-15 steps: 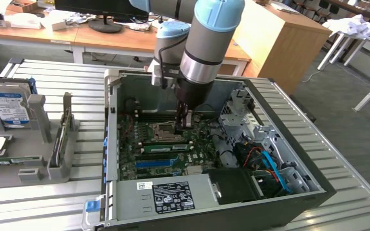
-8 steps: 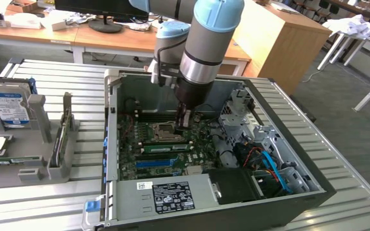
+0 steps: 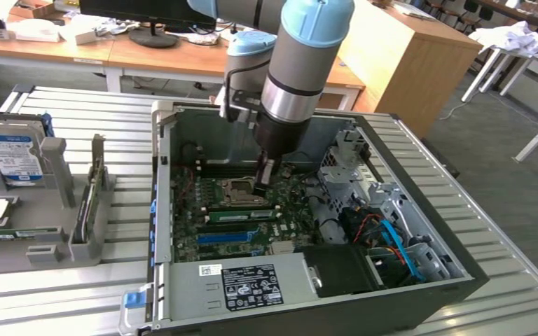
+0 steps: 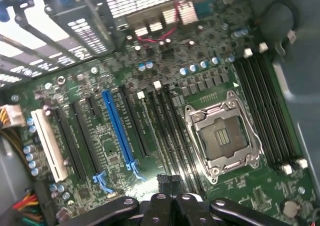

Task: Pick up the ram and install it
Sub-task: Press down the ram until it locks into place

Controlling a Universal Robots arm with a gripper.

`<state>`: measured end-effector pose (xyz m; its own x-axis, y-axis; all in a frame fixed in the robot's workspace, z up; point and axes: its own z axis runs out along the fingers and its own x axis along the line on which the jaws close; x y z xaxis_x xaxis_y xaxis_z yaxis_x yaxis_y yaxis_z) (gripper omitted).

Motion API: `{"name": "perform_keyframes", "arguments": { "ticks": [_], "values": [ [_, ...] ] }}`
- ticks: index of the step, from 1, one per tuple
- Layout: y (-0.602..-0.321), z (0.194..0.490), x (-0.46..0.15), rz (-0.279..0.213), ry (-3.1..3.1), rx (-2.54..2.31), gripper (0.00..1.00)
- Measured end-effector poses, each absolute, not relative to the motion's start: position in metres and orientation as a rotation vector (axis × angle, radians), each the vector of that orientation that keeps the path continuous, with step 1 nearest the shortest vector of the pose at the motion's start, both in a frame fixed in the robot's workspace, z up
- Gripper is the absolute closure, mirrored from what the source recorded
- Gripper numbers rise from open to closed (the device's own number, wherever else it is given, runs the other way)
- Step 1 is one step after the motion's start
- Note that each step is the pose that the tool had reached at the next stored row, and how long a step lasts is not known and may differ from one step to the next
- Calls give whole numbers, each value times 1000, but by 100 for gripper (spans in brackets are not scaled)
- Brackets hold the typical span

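Okay, we see the gripper (image 3: 265,183) shut and empty, low over the motherboard (image 3: 293,210) mid desk (image 3: 64,294). The ram (image 3: 241,215) looks slotted just beside it. It's likely light, stiff, fragile: grip the long edges, not the chips.

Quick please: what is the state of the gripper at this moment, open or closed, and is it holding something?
Gripper: closed, low over the motherboard inside the computer case; it holds nothing.
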<state>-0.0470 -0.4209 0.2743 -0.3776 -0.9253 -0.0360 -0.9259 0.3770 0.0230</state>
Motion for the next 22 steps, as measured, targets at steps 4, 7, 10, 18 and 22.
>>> {"name": "perform_keyframes", "arguments": {
  "ticks": [4,7,10,18,22],
  "values": [
    [-421,274,-47,60,2644,-1661,89],
    [-421,274,-47,60,2683,-1596,89],
    [-421,273,-47,59,2719,-1533,89],
    [-421,272,-47,57,2809,-1355,89],
    [-421,272,-47,56,2852,-1258,89]
  ]
}}
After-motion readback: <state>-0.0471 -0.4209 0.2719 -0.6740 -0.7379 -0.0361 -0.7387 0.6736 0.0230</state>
